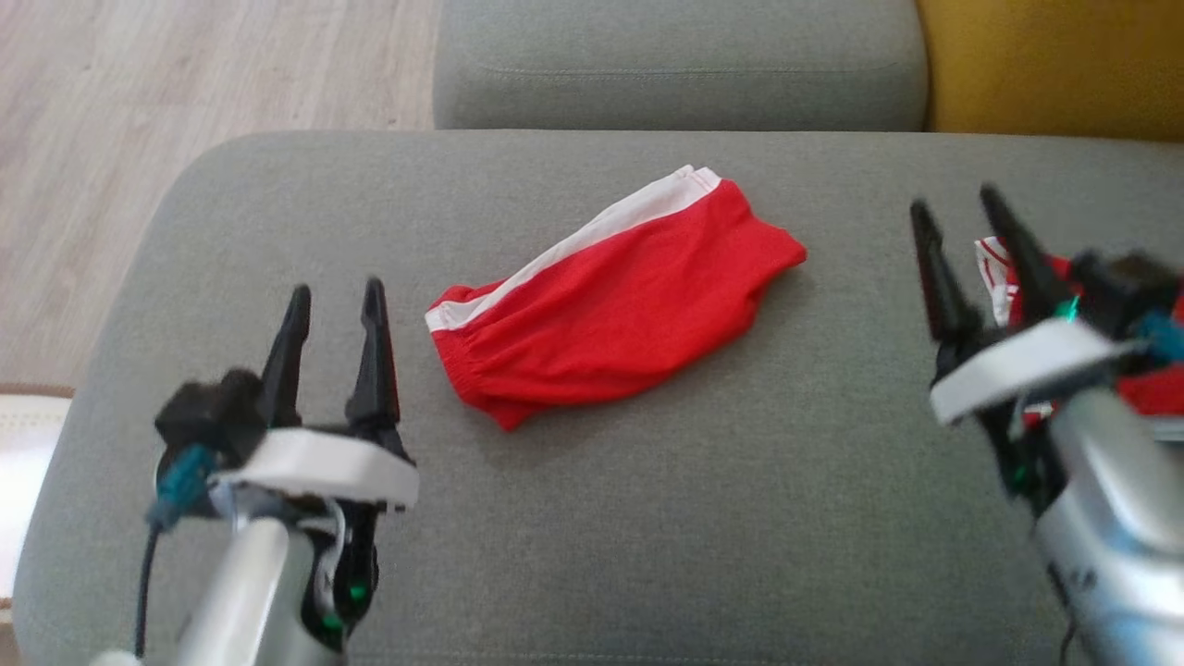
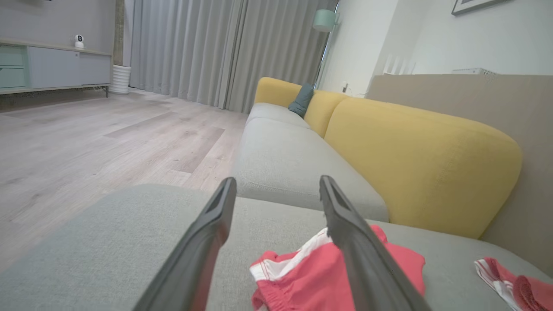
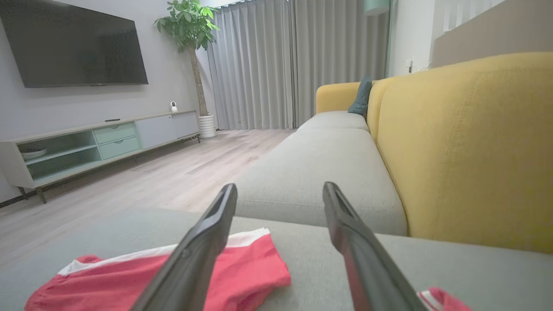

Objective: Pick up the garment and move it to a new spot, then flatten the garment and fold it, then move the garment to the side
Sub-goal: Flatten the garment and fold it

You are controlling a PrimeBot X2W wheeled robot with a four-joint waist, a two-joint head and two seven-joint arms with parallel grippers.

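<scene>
The left tool and right tool both hang spread wide, holding nothing. The red garment lies doubled over near the middle of the grey seat cushion, not at any edge. To my eye it could be loosely folded and waiting to go aside, or merely bunched.

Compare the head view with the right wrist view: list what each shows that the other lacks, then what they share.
Head view: the left gripper, open, to the left of the red shorts, seen from above.
Right wrist view: the television, the potted plant, the curtains and the sideboard across the room.
Shared: the red shorts lying on the grey cushion, the open right gripper, a second red-and-white garment by it, and the yellow backrest.
</scene>
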